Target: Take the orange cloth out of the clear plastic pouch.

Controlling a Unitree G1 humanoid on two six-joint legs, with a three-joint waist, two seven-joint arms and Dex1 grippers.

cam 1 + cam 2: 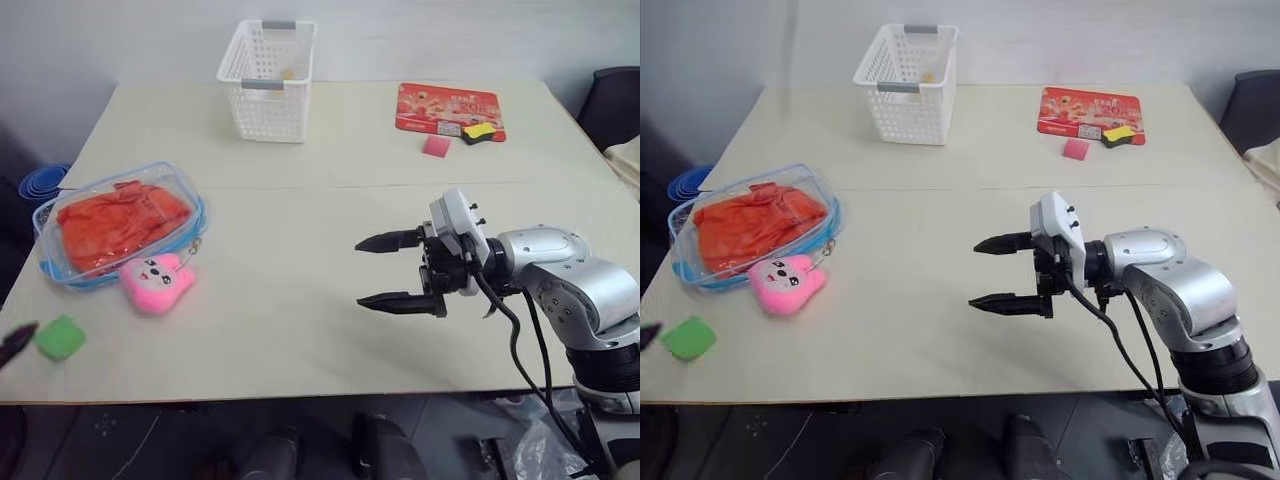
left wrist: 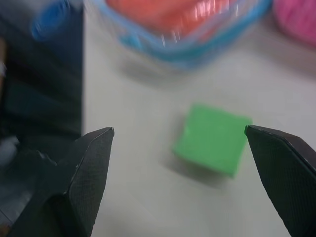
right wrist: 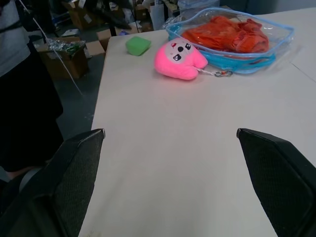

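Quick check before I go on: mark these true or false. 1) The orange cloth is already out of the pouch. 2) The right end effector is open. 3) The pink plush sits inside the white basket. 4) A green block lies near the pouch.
1) False: the wrinkled orange cloth lies inside the clear blue-edged plastic pouch.
2) True: the right end effector is open, holding nothing.
3) False: the small pink plush toy lies on the table, against the pouch.
4) True: the small green block.

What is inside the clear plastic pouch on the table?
The clear plastic pouch holds the orange cloth, crumpled and taking up most of the inside. Whether anything lies beneath the cloth cannot be seen, because the folds cover it.
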